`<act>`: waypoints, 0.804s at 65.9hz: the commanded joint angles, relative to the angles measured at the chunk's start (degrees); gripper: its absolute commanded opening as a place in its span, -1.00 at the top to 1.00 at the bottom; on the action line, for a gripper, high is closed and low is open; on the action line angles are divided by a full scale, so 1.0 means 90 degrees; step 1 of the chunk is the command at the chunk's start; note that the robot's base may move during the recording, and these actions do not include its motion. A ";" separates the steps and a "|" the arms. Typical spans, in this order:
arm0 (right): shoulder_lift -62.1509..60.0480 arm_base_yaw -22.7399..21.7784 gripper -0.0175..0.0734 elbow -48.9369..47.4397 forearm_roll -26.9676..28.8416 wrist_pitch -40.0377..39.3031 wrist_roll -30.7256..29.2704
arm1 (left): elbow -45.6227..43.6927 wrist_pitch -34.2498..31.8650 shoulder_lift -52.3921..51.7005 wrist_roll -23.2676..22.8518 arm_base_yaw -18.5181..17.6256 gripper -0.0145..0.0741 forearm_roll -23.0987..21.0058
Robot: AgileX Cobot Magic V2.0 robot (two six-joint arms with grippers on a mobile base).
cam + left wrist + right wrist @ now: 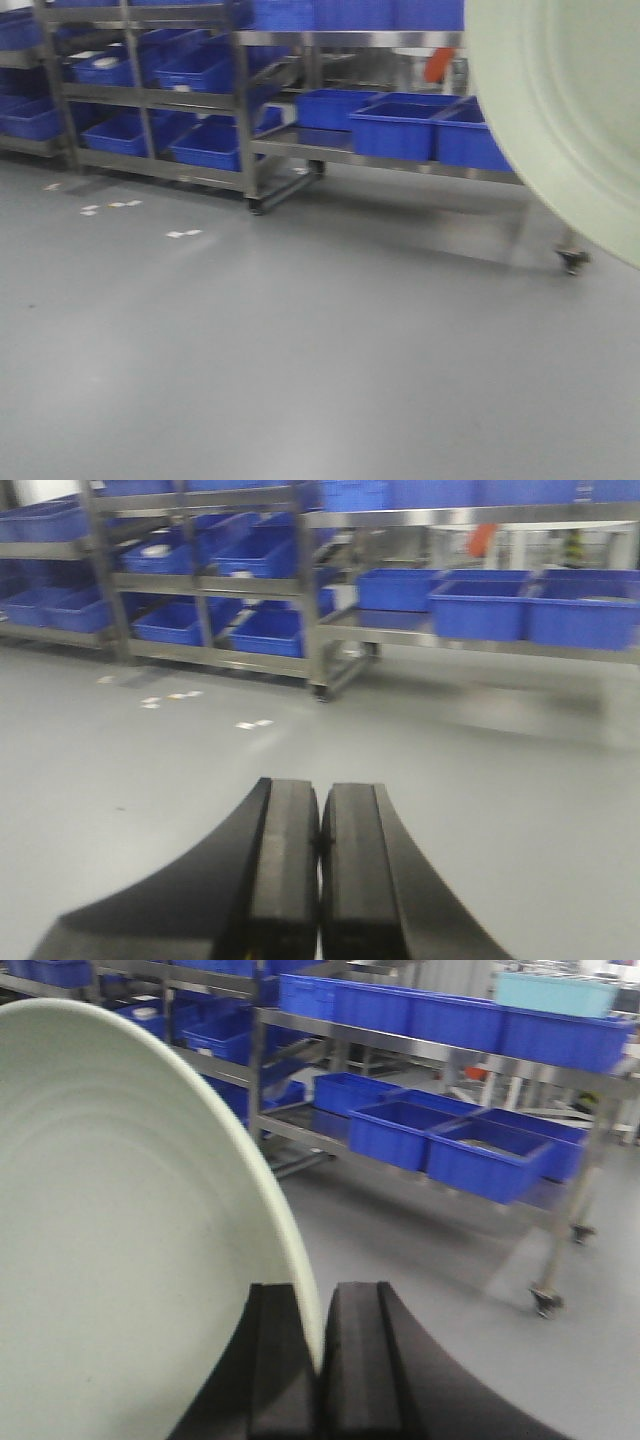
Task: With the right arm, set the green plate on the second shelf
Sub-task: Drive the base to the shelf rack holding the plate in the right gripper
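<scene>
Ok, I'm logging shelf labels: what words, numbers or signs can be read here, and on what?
No text can be read in any view.
The bins: no label shows.
The white patches on the floor: too blurred to tell whether they bear text.
The orange item on the rack: blurred, nothing legible.
The green plate: plain, no mark visible.

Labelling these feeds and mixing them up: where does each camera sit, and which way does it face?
Front camera: on the robot, facing forward across floor to steel racks of blue bins; no arm shows, only the green plate at right.
Left wrist: looks along the shut, empty left jaws toward the racks.
Right wrist: looks along the right jaws shut on the plate's rim.
Shared: racks everywhere; plate in front and right-wrist views.
</scene>
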 commanded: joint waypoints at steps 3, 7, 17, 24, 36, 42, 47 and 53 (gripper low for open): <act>0.0079 -0.0024 0.49 -0.0189 -0.0022 -0.0718 0.0020 | 0.0267 -0.0526 -0.0131 -0.0059 -0.0012 0.38 -0.0047; 0.0079 -0.0024 0.49 -0.0189 -0.0022 -0.0710 0.0020 | 0.0267 -0.0526 -0.0131 -0.0059 -0.0012 0.38 -0.0047; 0.0085 -0.0024 0.49 -0.0189 -0.0022 -0.0705 0.0020 | 0.0267 -0.0526 -0.0131 -0.0059 -0.0012 0.38 -0.0047; 0.0085 -0.0024 0.49 -0.0189 -0.0022 -0.0705 0.0020 | 0.0267 -0.0526 -0.0131 -0.0059 -0.0012 0.38 -0.0047; 0.0085 -0.0024 0.49 -0.0189 -0.0022 -0.0705 0.0020 | 0.0267 -0.0526 -0.0131 -0.0059 -0.0012 0.38 -0.0047; 0.0085 -0.0024 0.49 -0.0189 -0.0022 -0.0711 0.0020 | 0.0267 -0.0526 -0.0131 -0.0059 -0.0012 0.38 -0.0047; 0.0085 -0.0024 0.49 -0.0189 -0.0022 -0.0702 0.0020 | 0.0267 -0.0526 -0.0131 -0.0059 -0.0012 0.38 -0.0047; 0.0085 -0.0024 0.49 -0.0189 -0.0022 -0.0702 0.0020 | 0.0267 -0.0526 -0.0131 -0.0059 -0.0012 0.38 -0.0047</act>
